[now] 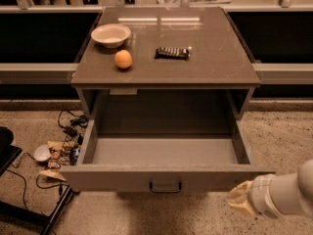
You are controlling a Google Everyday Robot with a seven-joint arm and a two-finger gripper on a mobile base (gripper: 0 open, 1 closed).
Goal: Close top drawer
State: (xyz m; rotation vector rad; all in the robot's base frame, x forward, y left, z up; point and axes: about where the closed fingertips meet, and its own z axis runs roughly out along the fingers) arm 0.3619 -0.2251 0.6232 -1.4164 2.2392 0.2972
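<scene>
The top drawer (165, 153) is a large grey drawer pulled far out of the cabinet, its deep box empty but for a light flat object at the back left. Its flat front panel (122, 179) faces me, with a small dark loop handle (165, 186) at the middle. My gripper (240, 203) comes in from the lower right on a white arm. Its yellowish tip is just in front of the right end of the front panel, to the right of the handle.
On the cabinet top (215, 58) stand a white bowl (110, 35), an orange (123, 59) and a dark snack bar (172, 52). Cables, wrappers and a small white bowl (41, 153) lie on the floor at the left, near a dark stand (10, 155).
</scene>
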